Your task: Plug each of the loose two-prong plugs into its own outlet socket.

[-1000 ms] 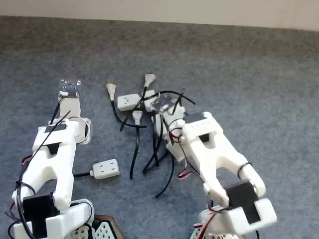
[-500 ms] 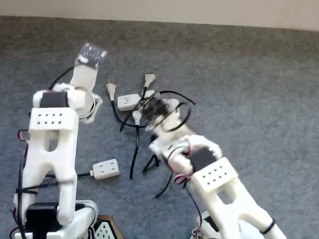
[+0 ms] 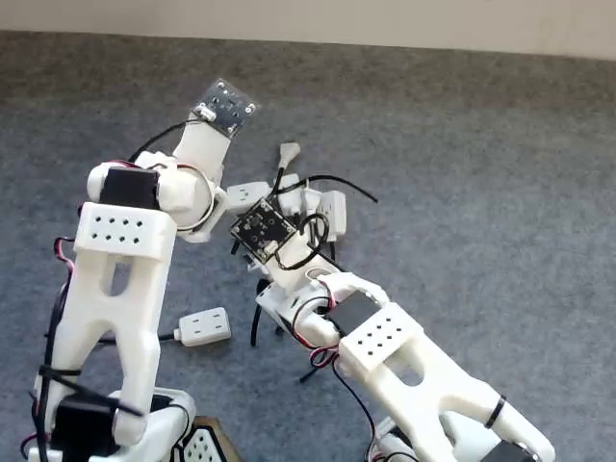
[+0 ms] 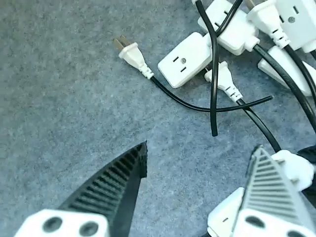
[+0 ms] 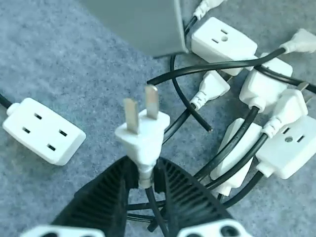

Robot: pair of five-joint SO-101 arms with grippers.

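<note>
The right claw [image 5: 143, 178] is clamping the neck of a white two-prong plug [image 5: 142, 132], its prongs pointing away from the claw, above the cord tangle [image 3: 322, 204] at the desk's middle. The left claw [image 4: 200, 153] is gaping wide and gripping nothing, hanging over bare desk [image 4: 59, 98] near a loose plug [image 4: 132, 53]. In the high view, both arms are covering much of the tangle.
</note>
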